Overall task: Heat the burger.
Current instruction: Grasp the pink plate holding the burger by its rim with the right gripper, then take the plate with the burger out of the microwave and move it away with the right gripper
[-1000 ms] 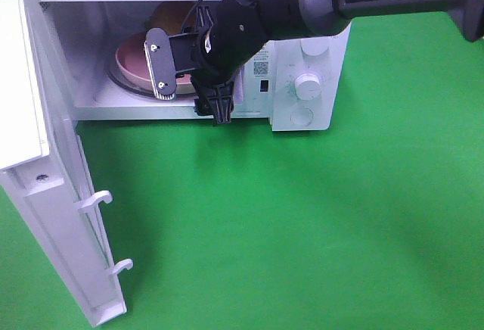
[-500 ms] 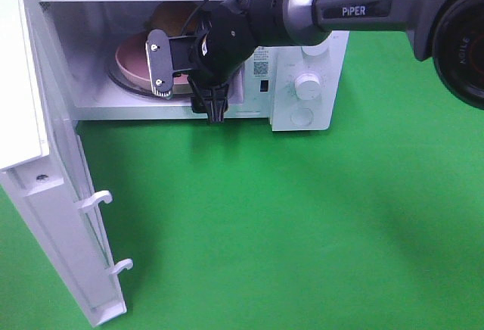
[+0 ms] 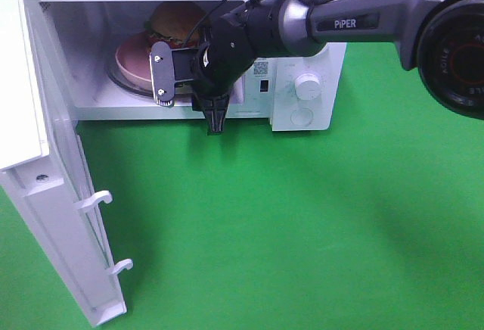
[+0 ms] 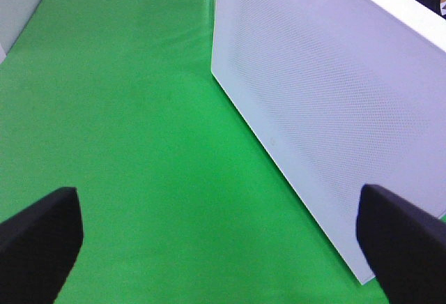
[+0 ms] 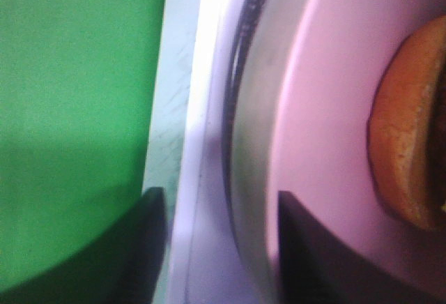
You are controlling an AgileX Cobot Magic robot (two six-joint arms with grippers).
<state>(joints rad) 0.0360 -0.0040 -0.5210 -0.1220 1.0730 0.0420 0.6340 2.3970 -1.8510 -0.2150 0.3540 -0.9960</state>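
The burger (image 3: 175, 23) sits on a pink plate (image 3: 132, 61) inside the microwave (image 3: 302, 50), toward the far side of the cavity; lettuce and the orange-brown bun show above the plate's rim. In the right wrist view the bun (image 5: 411, 150) lies on the plate (image 5: 327, 143), with the turntable edge (image 5: 240, 150) just beside the plate's rim.

The right hand (image 3: 185, 88) reaches in from the right, at the front of the cavity, just near of the plate. Its 2 fingers stand apart: one pad (image 3: 162, 73) faces the plate and the other (image 3: 215, 114) points down at the cavity's front lip. From the wrist view its dark fingertips (image 5: 146, 227) straddle the microwave's front edge and the plate rim, with a gap between them; nothing is gripped, though I cannot tell whether a finger touches the plate.

The microwave door (image 3: 45, 194) hangs wide open at the left over the green bench (image 3: 302, 224).

The left hand (image 4: 223, 248) is wide open above the bench, beside the door's mesh panel (image 4: 327, 116), holding nothing.
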